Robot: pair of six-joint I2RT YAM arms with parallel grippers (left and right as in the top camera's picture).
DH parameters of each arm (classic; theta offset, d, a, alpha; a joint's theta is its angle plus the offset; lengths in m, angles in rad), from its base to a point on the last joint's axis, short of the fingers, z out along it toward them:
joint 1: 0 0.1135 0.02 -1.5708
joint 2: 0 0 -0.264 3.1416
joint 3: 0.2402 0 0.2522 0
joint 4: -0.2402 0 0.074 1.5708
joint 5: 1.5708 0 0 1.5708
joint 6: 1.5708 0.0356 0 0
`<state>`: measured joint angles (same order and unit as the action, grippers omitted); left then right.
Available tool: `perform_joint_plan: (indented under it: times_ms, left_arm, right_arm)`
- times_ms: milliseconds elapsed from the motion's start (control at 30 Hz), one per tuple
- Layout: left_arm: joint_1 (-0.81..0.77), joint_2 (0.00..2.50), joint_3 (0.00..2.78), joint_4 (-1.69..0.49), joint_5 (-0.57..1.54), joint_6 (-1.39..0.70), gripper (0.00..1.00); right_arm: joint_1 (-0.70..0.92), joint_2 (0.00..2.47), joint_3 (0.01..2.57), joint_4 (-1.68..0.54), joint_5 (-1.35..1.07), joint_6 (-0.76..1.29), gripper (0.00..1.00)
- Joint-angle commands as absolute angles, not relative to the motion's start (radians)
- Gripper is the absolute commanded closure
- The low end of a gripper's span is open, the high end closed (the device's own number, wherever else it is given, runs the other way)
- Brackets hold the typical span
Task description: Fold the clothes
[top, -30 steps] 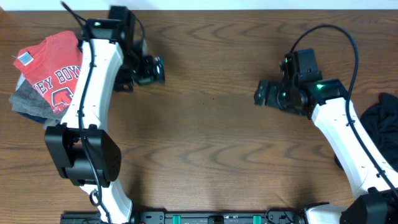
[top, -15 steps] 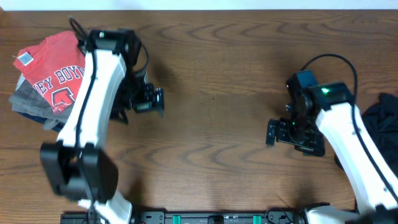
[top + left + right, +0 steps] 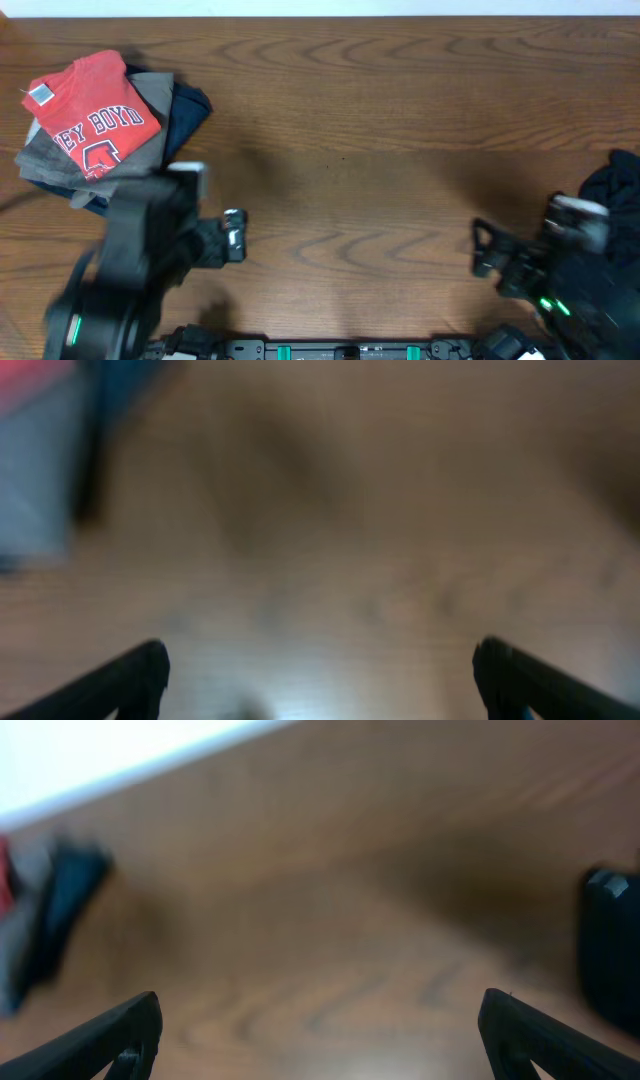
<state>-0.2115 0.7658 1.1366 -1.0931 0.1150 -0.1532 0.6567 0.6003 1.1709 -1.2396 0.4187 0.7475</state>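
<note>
Within the last second both arms have drawn back from the middle of the table (image 3: 340,130) to its near edge. The left gripper (image 3: 234,233), which had been hovering just right of the folded stack, now sits raised at the near left, its arm smeared by motion. The right gripper (image 3: 484,252) has risen and moved from the right-centre to the near right. Both wrist views are blurred, but each shows two dark fingers spread wide at the lower corners with only bare wood between them, so both grippers are spread apart and carry nothing. With the left arm mostly out of the way, the stack at the far left is mostly visible. The coral-red T-shirt (image 3: 88,122) lies folded on top with its white lettering facing up. A grey garment (image 3: 150,92) and a navy garment (image 3: 188,104) lie under it and stick out to the right. The stack looks unmoved over the interval. A rumpled dark garment (image 3: 615,185) lies at the right edge, just beyond the right arm and well apart from the stack. The retreat suggests that the shirt's fold is done and the arms are either resetting or finishing. If more folding remains, the dark garment is the likely next piece, though whether it belongs to the job cannot be told from here.
</note>
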Motion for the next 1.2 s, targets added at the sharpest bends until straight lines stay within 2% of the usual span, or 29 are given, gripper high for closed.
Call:
perform_joint_plan:
  times_ms: [0,200,967,1167]
  left_arm:
    - [-0.214,0.627,1.052,-1.012,-0.037,-0.154,0.02]
    - [-0.214,0.509,0.995,-0.976,-0.046,-0.154,0.02]
    - [-0.214,0.509,0.995,-0.986,-0.046,-0.154,0.02]
    - [-0.214,0.509,0.995,-0.986,-0.046,-0.154,0.02]
  right_arm:
    - [0.675,0.559,1.130,-1.238,0.640,0.792,0.01]
    - [0.675,0.548,1.129,-1.289,0.691,0.788,0.01]
    - [0.674,0.548,1.129,-1.308,0.688,0.788,0.01]
    - [0.566,0.526,1.103,-1.275,0.709,0.777,0.01]
